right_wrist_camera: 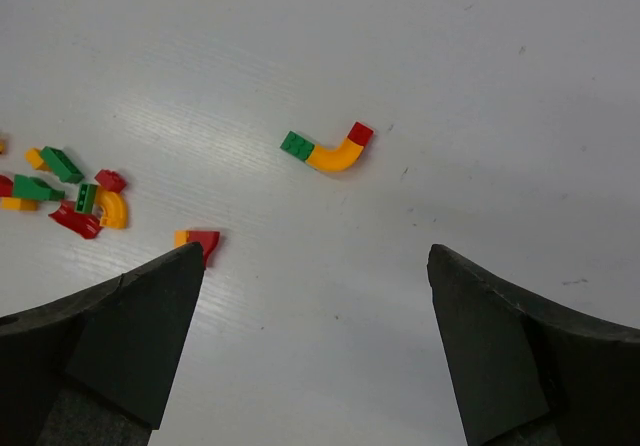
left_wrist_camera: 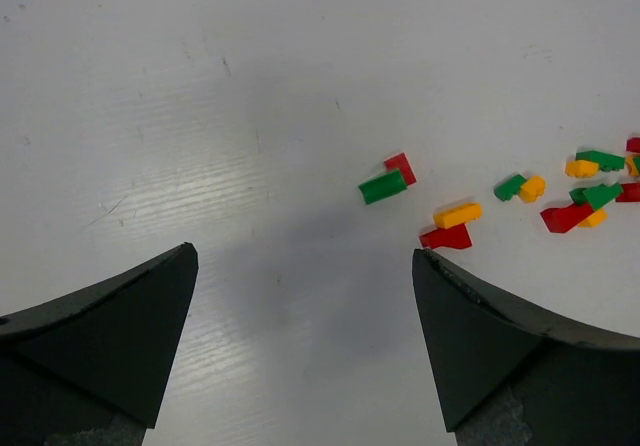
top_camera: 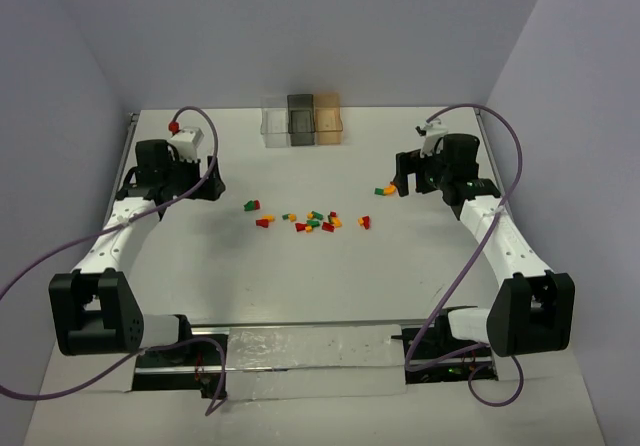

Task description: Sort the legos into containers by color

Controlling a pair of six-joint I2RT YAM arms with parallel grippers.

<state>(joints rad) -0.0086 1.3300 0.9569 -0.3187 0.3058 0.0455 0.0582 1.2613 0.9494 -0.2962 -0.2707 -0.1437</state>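
Observation:
Several small red, green and orange-yellow legos (top_camera: 310, 221) lie scattered mid-table, with a red-and-green pair (top_camera: 251, 205) at the left end. A curved green, orange and red lego piece (top_camera: 385, 190) lies apart on the right, also seen in the right wrist view as the curved piece (right_wrist_camera: 330, 151). Three containers stand in a row at the far edge: clear (top_camera: 275, 122), dark grey (top_camera: 301, 119) and orange-tinted (top_camera: 329, 117). My left gripper (left_wrist_camera: 304, 251) hovers open over bare table left of the legos (left_wrist_camera: 385, 181). My right gripper (right_wrist_camera: 315, 250) is open with nothing between its fingers, just right of the curved piece.
Purple cables (top_camera: 40, 266) loop beside both arms. A shiny metal strip (top_camera: 310, 351) runs along the near edge between the bases. Grey walls close in the table on the left, back and right. A red-and-orange lego (right_wrist_camera: 200, 241) lies by my right gripper's left finger.

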